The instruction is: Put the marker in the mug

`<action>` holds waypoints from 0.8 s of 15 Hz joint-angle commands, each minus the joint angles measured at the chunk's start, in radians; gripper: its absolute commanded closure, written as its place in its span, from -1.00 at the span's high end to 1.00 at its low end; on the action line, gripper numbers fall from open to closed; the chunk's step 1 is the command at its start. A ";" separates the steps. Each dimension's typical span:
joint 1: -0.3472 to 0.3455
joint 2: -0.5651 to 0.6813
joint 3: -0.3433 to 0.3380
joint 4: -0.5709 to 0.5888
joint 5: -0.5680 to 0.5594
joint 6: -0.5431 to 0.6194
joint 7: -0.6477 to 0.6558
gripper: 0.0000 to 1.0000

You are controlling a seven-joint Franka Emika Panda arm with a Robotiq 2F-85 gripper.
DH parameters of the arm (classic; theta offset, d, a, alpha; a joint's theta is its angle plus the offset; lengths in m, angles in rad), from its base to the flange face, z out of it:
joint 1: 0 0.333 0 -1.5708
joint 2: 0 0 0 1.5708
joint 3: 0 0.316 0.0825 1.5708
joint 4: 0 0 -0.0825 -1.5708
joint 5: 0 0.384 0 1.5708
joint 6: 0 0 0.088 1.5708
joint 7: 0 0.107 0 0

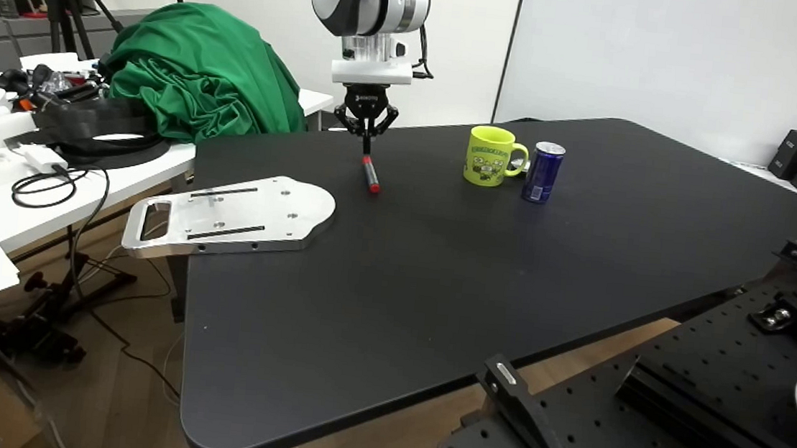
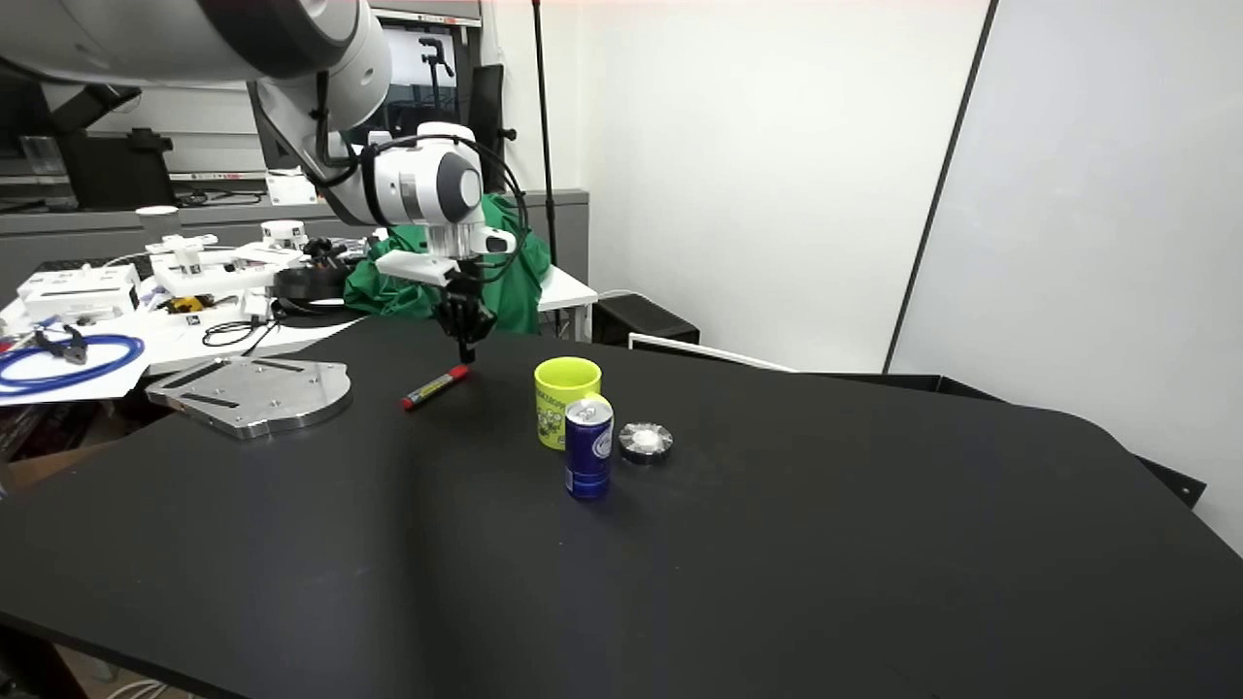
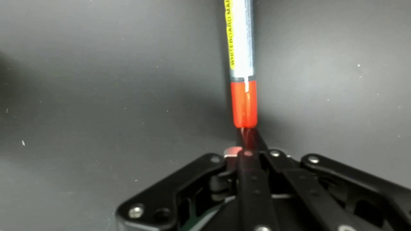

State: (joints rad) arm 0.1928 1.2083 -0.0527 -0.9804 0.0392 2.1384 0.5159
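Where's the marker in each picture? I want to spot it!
In an exterior view, the marker is above mid-height, slightly left of centre.
In an exterior view, the marker is left of centre, slightly below mid-height.
Wrist view: the marker runs down from the top edge, just right of centre.
Shared landmark: the gripper, by one red end in all views.

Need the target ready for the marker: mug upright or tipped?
Upright. In both exterior views the mug has its rim on top; its base sits on the table. Its inside bottom is hidden.
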 commanded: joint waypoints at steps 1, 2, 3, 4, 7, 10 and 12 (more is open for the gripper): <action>-0.010 0.008 -0.005 0.043 0.009 -0.045 0.015 -1.00; -0.011 0.009 -0.003 0.046 0.009 -0.051 0.015 -1.00; -0.013 0.009 0.000 0.049 0.011 -0.068 0.014 -1.00; -0.013 0.009 0.002 0.050 0.013 -0.086 0.014 -0.48; -0.006 0.008 0.005 0.049 0.011 -0.122 0.015 -0.22; 0.001 0.004 0.008 0.043 0.011 -0.132 0.015 0.19; 0.004 0.005 0.008 0.040 0.011 -0.122 0.015 -0.54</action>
State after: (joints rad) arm 0.1960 1.2083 -0.0471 -0.9650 0.0414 2.0372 0.5156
